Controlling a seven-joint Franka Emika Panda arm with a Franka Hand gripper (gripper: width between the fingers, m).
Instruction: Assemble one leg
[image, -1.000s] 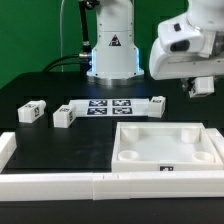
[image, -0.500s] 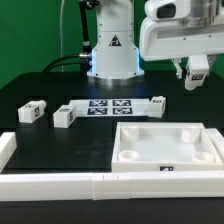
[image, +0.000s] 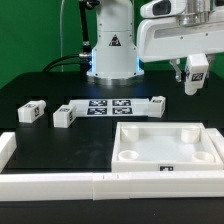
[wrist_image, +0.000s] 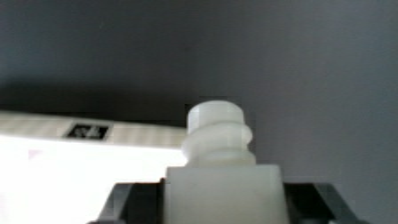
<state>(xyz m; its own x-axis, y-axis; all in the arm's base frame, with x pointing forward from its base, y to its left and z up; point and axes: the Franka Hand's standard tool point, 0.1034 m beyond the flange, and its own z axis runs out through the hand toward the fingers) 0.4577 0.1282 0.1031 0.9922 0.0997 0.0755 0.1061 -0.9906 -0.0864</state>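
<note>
My gripper (image: 195, 80) hangs high over the table at the exterior view's right, above and behind the large white panel (image: 165, 146). It is shut on a leg (image: 196, 77), a stubby white block that shows between the dark fingers. In the wrist view the gripper (wrist_image: 222, 192) clamps that leg (wrist_image: 221, 140) from both sides, and its knobbed end points away from the camera. The panel's rim with a small tag (wrist_image: 86, 130) lies below. Two more legs (image: 32, 112) (image: 65, 117) sit on the black table at the exterior view's left.
The marker board (image: 108, 107) lies in the middle of the table, with a small white part (image: 158, 101) at its right end. A long white rail (image: 60, 186) runs along the front edge. The robot base (image: 112, 50) stands at the back.
The arm has swung toward the exterior view's left, carrying the leg with it; most of that happened in the first half second. The parts on the table have not moved.
</note>
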